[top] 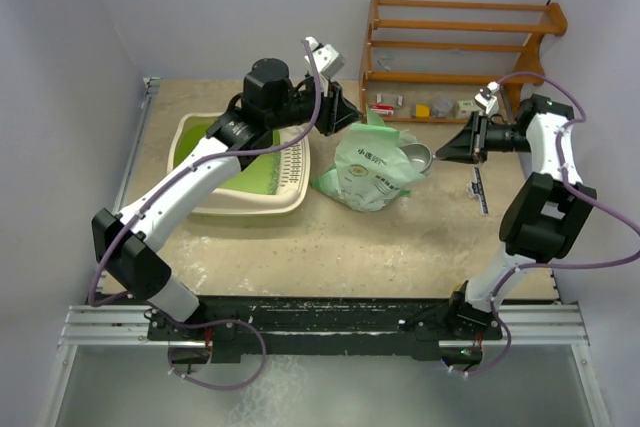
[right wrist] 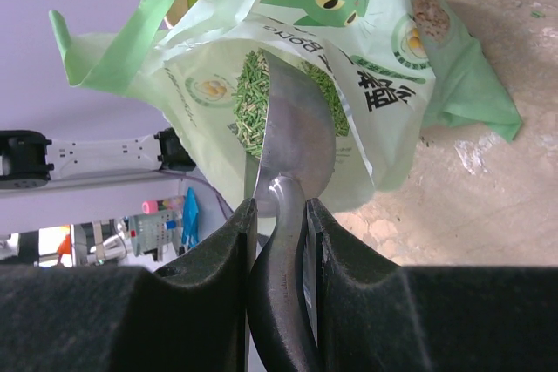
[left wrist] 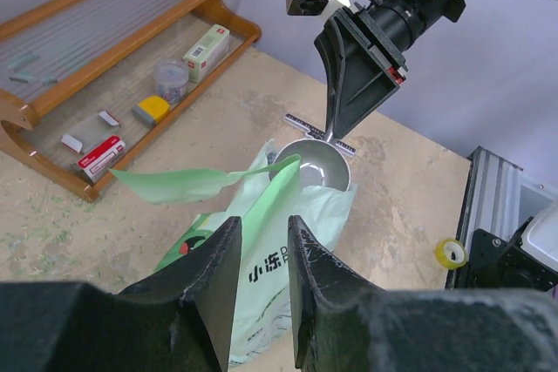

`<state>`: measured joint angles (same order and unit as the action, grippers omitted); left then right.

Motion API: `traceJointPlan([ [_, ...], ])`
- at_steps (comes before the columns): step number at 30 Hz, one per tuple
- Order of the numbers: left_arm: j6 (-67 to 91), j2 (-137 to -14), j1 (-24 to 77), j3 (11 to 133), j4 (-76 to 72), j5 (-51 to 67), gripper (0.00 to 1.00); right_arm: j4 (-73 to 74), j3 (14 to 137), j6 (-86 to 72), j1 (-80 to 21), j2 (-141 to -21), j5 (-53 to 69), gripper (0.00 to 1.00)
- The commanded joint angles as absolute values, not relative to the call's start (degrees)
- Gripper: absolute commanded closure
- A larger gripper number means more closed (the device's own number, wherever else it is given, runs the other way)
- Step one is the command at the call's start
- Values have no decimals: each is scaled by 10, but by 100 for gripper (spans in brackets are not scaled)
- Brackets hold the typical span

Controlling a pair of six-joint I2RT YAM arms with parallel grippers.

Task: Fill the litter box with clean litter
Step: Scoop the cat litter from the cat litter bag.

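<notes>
Steel scoop: handle clamped in the right gripper, bowl inside the mouth of the pale green bag, against the litter. Left gripper: jaws narrowly parted, gripping nothing, above the bag's top edge. Litter box: just left of the bag. Bare tabletop: in front of both.

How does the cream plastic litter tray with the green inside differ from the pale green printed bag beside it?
The cream plastic litter box is rigid and flat; the pale green printed bag is soft and crumpled. The box lies left, the bag central. The bag's mouth holds a metal scoop and green litter pellets; the box holds no scoop. Both are partly green.
</notes>
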<state>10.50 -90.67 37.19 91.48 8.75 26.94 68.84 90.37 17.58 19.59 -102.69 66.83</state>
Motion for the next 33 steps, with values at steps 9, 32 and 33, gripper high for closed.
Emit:
traceJointPlan([
  [9,82,-860,369,943,91,254,75,768,922,222,240,-967,695,100],
  [32,85,-826,369,934,101,240,75,903,983,334,329,-994,742,100],
  [33,86,-825,369,931,100,240,75,903,982,336,330,-996,743,100],
])
